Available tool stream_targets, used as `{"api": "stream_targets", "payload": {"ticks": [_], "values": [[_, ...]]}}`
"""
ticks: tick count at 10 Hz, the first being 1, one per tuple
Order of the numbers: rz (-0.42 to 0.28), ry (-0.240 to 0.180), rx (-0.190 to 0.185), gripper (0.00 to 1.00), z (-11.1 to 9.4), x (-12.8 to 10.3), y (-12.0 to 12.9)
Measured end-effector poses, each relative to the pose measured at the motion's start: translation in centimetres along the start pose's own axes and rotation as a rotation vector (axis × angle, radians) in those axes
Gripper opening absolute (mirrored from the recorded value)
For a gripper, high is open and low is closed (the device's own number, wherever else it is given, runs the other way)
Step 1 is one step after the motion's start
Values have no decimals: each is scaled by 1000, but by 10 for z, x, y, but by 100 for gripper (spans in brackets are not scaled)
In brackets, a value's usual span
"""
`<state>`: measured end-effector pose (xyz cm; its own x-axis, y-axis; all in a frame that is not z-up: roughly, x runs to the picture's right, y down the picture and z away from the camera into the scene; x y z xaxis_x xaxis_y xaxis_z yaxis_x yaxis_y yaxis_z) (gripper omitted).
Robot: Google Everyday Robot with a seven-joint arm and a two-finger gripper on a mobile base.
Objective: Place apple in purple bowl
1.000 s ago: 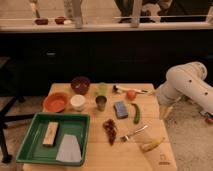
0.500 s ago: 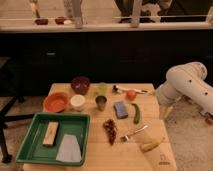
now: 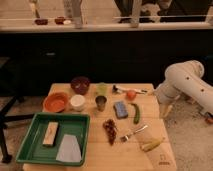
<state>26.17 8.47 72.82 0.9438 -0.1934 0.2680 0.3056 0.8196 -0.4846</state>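
Note:
The apple (image 3: 131,94), small and orange-red, lies on the wooden table (image 3: 95,160) at the back right. The purple bowl (image 3: 80,84) stands at the back of the table, left of the apple, with a green cup (image 3: 102,88) between them. My white arm (image 3: 185,82) bends in from the right. The gripper (image 3: 167,109) hangs down off the table's right edge, to the right of the apple and apart from it. It holds nothing that I can see.
An orange bowl (image 3: 55,102), a white cup (image 3: 77,102) and a metal cup (image 3: 101,103) stand mid-table. A blue sponge (image 3: 120,109), a green vegetable (image 3: 136,113), dark grapes (image 3: 110,130), a fork (image 3: 132,133) and a green tray (image 3: 30,150) lie nearer the front.

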Motion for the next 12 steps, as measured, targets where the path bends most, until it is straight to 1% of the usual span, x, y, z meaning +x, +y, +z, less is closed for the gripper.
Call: {"api": "stream_targets", "payload": {"ticks": [1,2,4,5,6,7,8,9,12], "values": [[-30,-20,-9,80,3,4,-5],[-80,-49,-21,80,6,7,-12],[-184,-100,-27,80,15,1,-30],[-231,-119,-32,80,19,1,-31],[-276,-132,-22,80,20,1,-33],[-373,-148,2,80,23,-5,-39],[-424,-133,13,80,26,-8,-39],[-466,-102,24,80,28,-12,-41],[-529,-37,61,80,31,-16,-46]]}}
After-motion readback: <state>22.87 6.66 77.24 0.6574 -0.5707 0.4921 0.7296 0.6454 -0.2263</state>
